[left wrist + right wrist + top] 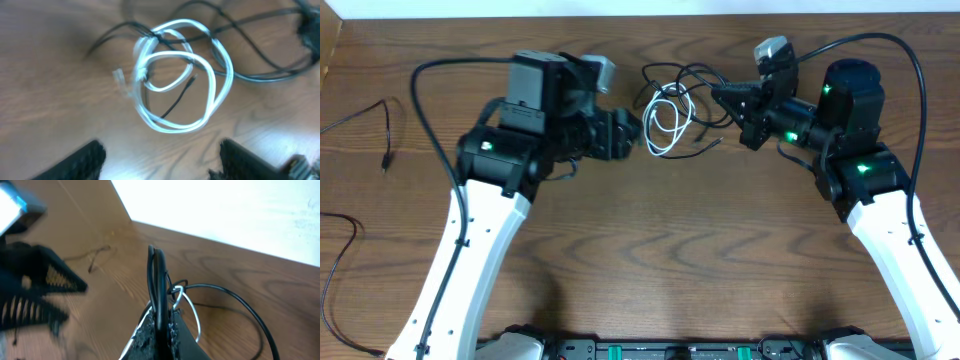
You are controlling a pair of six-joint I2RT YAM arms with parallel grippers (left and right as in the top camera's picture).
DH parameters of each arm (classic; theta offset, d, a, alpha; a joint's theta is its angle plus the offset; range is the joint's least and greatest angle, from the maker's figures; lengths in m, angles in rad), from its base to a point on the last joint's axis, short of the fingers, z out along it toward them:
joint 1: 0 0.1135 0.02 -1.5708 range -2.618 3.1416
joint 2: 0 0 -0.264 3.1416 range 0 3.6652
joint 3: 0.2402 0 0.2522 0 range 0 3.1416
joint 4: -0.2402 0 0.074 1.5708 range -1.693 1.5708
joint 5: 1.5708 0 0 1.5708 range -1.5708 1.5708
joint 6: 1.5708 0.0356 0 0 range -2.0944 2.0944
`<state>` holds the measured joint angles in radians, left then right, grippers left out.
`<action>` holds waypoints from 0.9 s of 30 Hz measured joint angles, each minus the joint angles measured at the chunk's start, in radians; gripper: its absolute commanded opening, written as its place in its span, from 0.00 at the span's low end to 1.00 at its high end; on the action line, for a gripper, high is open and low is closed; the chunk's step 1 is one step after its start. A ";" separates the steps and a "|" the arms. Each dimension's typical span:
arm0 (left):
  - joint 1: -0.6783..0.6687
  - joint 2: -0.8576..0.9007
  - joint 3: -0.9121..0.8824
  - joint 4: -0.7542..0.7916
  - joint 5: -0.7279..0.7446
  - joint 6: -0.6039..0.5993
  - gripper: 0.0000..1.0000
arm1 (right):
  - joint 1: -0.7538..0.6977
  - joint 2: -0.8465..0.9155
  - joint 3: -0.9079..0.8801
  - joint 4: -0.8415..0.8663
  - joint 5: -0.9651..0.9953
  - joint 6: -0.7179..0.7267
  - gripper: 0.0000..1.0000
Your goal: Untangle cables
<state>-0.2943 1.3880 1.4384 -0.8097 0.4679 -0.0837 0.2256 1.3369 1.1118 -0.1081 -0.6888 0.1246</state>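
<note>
Held in the air over the far middle of the wooden table (670, 250) is a short white cable (665, 125) coiled in about 2 loops, with thin black cables (692, 75) threaded through and over it, the whole bunch hanging between the 2 arms. The left gripper (638, 137) hovers just beside the coil on its left, spread wide and holding nothing (in the left wrist view its 2 fingers (85, 160) fill the lower corners with only bare wood between them). The right gripper (717, 96) is pinched closed on the black cables at the right side of the bunch. Its wrist view shows dark strands standing up out of the closed tips, with a curve of white just behind. Another thin black cord (385, 130) lies well apart near the table's left edge, one end cut off by the frame. The left wrist view is blurred: a pale plug (119, 77) at one end of the white cable is barely legible, and which black strand crosses over which cannot be told. How many strands the right gripper pinches is equally unclear.
</note>
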 measured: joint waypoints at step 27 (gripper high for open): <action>-0.233 0.080 -0.002 0.159 -0.161 0.506 0.94 | -0.084 0.000 0.000 0.201 -0.098 0.459 0.01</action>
<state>-0.5270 1.4685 1.4364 -0.6506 0.3073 0.4225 0.1413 1.3369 1.1118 0.0925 -0.7864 0.5838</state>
